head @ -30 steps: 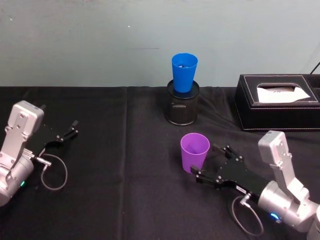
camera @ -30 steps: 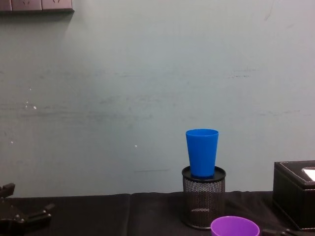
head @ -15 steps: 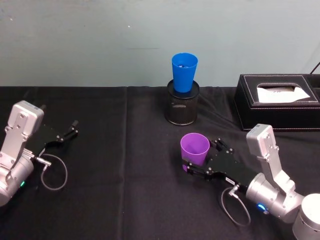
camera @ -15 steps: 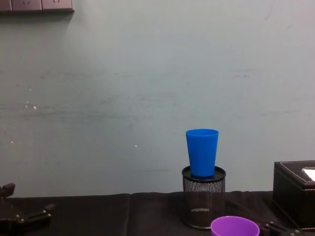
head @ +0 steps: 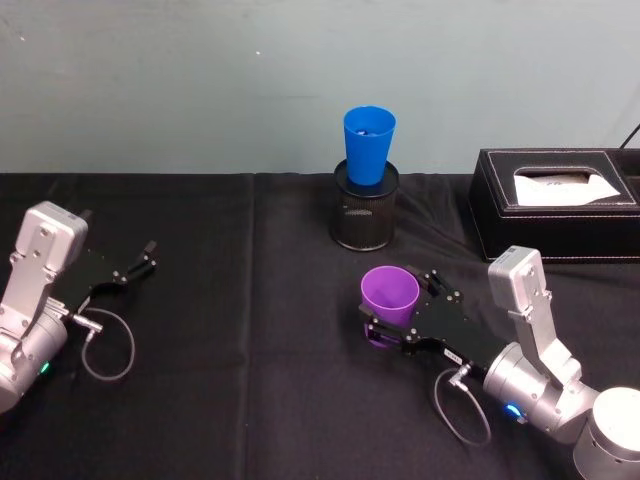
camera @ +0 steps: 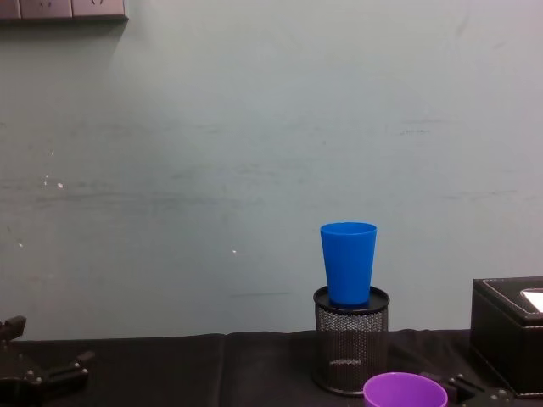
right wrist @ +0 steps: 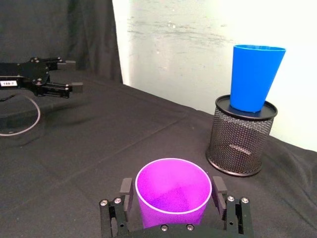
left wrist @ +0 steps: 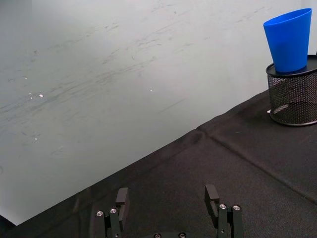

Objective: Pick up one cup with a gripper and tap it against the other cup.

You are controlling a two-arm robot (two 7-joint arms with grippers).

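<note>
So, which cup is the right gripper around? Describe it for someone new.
On the black-clothed table, look in front of the mesh pen holder. The purple cup stands there between the open fingers of the right gripper; the blue cup sits raised on top of the holder.

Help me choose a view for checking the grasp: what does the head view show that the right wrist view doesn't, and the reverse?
Head view, not the wrist view: the tissue box and the right arm's silver body. Wrist view, not the head view: a dark curtain behind the left hand, and that hand's white label. Both: the purple cup upright between the open right hand's fingers, the blue cup standing on top of the mesh holder, the left hand, the black cloth.
</note>
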